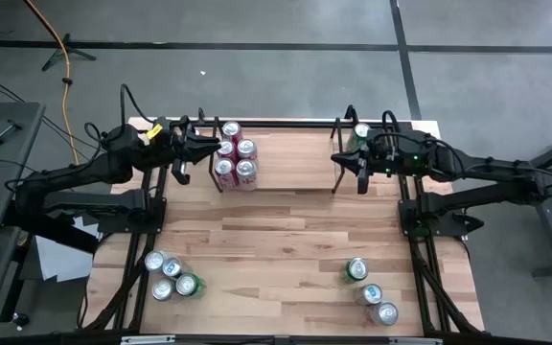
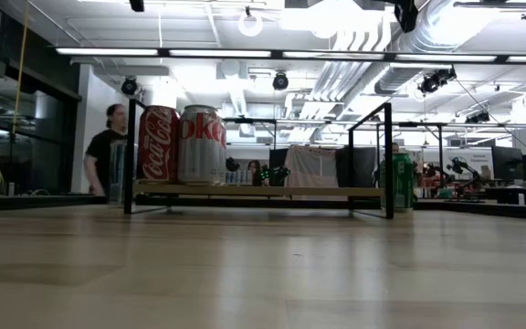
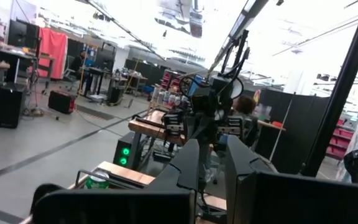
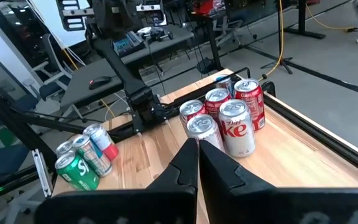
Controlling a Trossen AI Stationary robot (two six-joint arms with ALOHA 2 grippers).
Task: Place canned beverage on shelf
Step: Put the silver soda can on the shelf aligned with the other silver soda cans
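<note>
wide workshop space with grey floor surrounds the wooden table (image 1: 286, 230), and in the low view a person (image 2: 106, 151) in dark clothing stands in the room behind it. across the table's far edge sits the shelf (image 1: 286, 168), a low rack of thin black rods with a light wood base. both dark arms reach in over the shelf ends from the sides. the left gripper (image 1: 209, 146) hovers at the shelf's left end, just beside the cans there, its fingers closed and holding nothing. the right gripper (image 1: 343, 158) hangs at the shelf's right end, fingers pressed together as the right wrist view shows, also empty. five red and silver cans (image 1: 235, 158) stand upright in a tight cluster on the left part of the shelf. one green can (image 1: 360, 131) stands at the shelf's right end. on the near table, four cans (image 1: 171, 275) are grouped at the left, and three cans (image 1: 370, 286) lie well apart from them at the right.
</note>
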